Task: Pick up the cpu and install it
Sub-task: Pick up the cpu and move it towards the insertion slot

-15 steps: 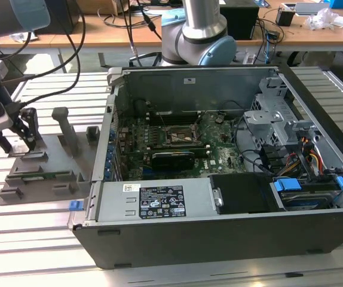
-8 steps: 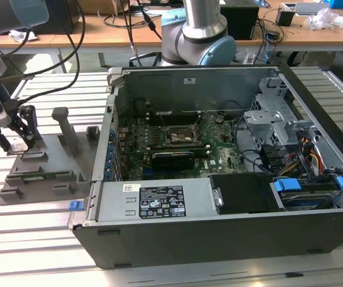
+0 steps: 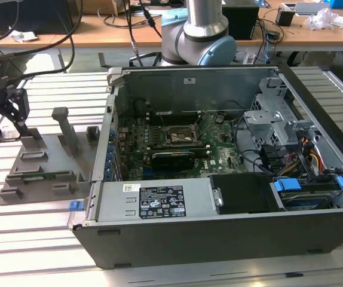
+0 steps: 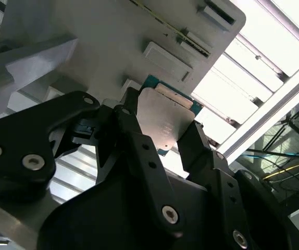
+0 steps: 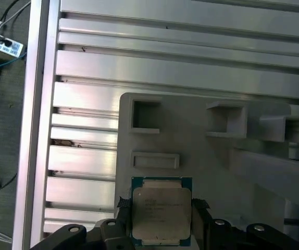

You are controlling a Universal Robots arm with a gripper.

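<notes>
the gripper [image 4: 162, 125] clamps the cpu [image 5: 161, 208] by opposite edges, sparing its faces, at the tray [image 3: 47, 152], 9 o'clock of the case [image 3: 219, 89].

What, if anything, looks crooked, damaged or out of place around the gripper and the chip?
Nothing stands out. The cpu sits square between the fingers of the gripper, its edges lined up with the grey holder, and its metal top shows no damage. The computer case lies open, with nothing visibly spilled.

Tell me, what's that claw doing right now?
Gripper shut on the cpu, over the grey holder tray. Computer case open, off to the exterior view's right. No obstruction seen.
</notes>
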